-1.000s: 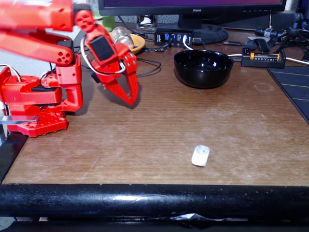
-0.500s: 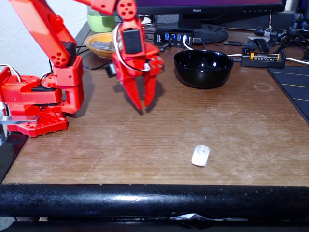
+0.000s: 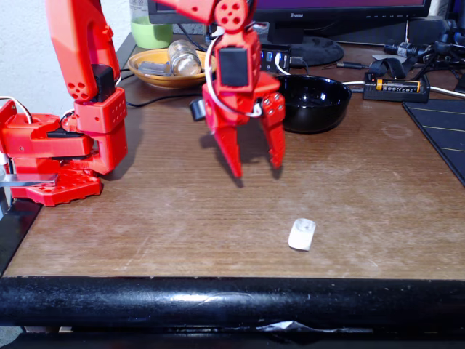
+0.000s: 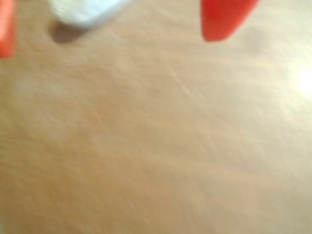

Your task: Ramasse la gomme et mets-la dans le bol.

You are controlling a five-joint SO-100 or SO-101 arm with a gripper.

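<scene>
My gripper (image 3: 256, 169) hangs above the brown table (image 3: 174, 218) with its two red fingers pointing down and spread well apart, nothing between them, their tips clear of the wood. In the fixed view the eraser (image 3: 301, 234) lies flat on the table nearer the front edge than my fingertips and a little to their right, apart from them, with bare scuffed wood all around it. The black padded rail (image 3: 218, 302) that runs along the table's front edge is near the eraser but not touching it. The black bowl (image 3: 320, 102) stands upright farther back, partly hidden behind my gripper's body on its left side, well apart from the eraser, and the wood between the two is open. To the right, a dark mat (image 3: 443, 131) covers the table's far corner, away from both. Behind the bowl sit a monitor base (image 3: 312, 49) and a battery charger (image 3: 396, 89); at the back left an orange dish (image 3: 163, 69) holds small items. My red base (image 3: 54, 156) sits at the table's left edge. In the wrist view, which is blurred, one red fingertip (image 4: 224, 17) shows at the top right and the eraser (image 4: 85, 10) at the top left, with plain wood below.
</scene>
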